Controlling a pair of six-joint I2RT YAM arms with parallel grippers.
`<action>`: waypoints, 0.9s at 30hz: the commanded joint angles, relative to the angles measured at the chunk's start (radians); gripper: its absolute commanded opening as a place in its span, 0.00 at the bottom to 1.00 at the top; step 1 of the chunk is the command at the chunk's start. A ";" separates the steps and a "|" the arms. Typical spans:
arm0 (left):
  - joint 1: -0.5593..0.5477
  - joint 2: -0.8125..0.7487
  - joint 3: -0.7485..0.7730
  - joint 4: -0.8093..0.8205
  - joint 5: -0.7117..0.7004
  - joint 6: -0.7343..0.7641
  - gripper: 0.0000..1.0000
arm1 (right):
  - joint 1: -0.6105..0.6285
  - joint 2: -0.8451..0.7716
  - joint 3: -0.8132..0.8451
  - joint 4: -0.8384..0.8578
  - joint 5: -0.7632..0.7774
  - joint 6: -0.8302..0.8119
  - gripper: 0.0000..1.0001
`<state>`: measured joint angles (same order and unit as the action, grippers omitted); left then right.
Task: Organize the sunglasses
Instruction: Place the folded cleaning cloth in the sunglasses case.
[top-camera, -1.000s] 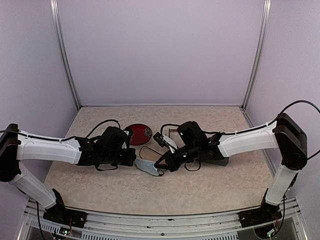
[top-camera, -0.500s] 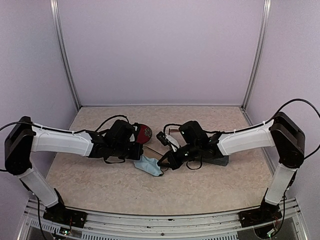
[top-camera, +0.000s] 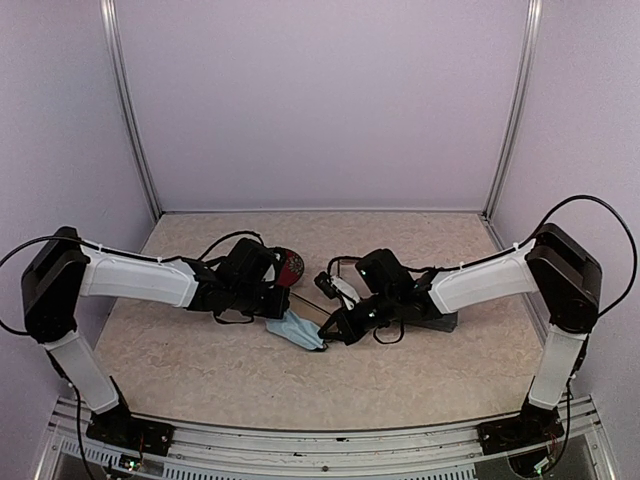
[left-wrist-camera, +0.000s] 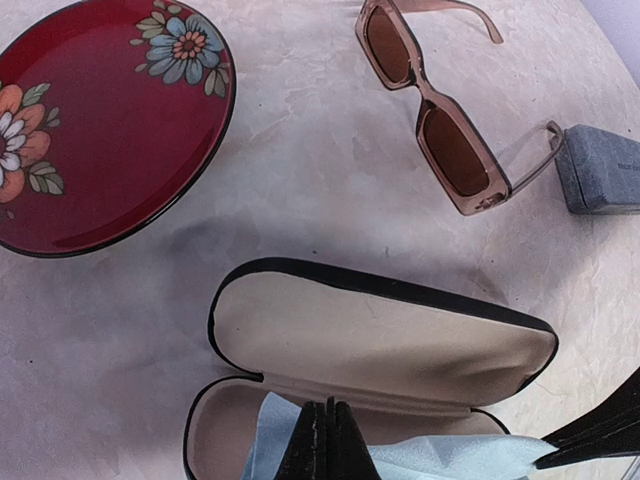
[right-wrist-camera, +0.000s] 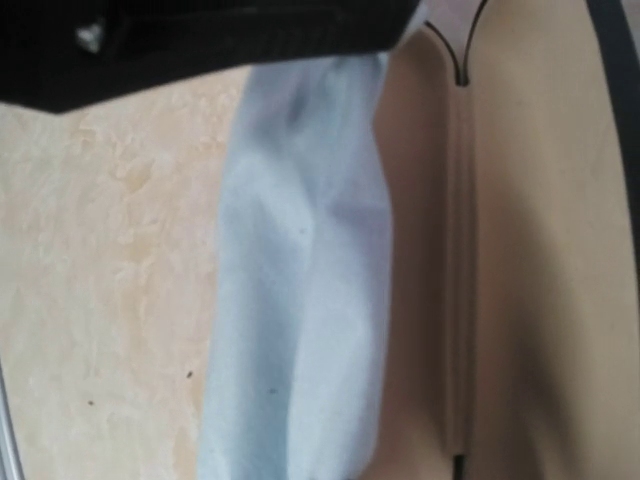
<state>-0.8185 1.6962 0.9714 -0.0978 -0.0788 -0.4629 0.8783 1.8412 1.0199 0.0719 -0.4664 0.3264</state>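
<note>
Both arms have drawn the blue cloth (left-wrist-camera: 450, 462) over the open black case (left-wrist-camera: 380, 340); left gripper (left-wrist-camera: 322, 440) and right gripper (top-camera: 323, 330) pinch it tight. The brown sunglasses (left-wrist-camera: 432, 125) lie slantwise, arms unfolded, between plate (left-wrist-camera: 100, 130) and grey case (left-wrist-camera: 605, 170)

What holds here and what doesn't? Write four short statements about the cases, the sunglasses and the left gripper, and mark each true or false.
The black case lies open. True.
The reddish-brown sunglasses lie on the red plate. False: they lie on the table, apart from the plate.
The left gripper is shut. True.
The grey-blue case is open. False: it is closed.
</note>
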 joint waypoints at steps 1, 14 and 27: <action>0.009 0.022 0.022 -0.001 0.017 0.020 0.00 | -0.011 0.023 -0.009 -0.006 0.008 -0.010 0.00; 0.013 0.059 0.046 -0.004 0.024 0.040 0.00 | -0.011 0.044 -0.005 -0.033 0.031 -0.021 0.00; 0.015 0.097 0.077 -0.004 0.012 0.048 0.00 | -0.011 0.052 -0.008 -0.041 0.040 -0.027 0.00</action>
<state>-0.8101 1.7687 1.0103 -0.0994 -0.0601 -0.4370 0.8738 1.8702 1.0199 0.0490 -0.4377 0.3084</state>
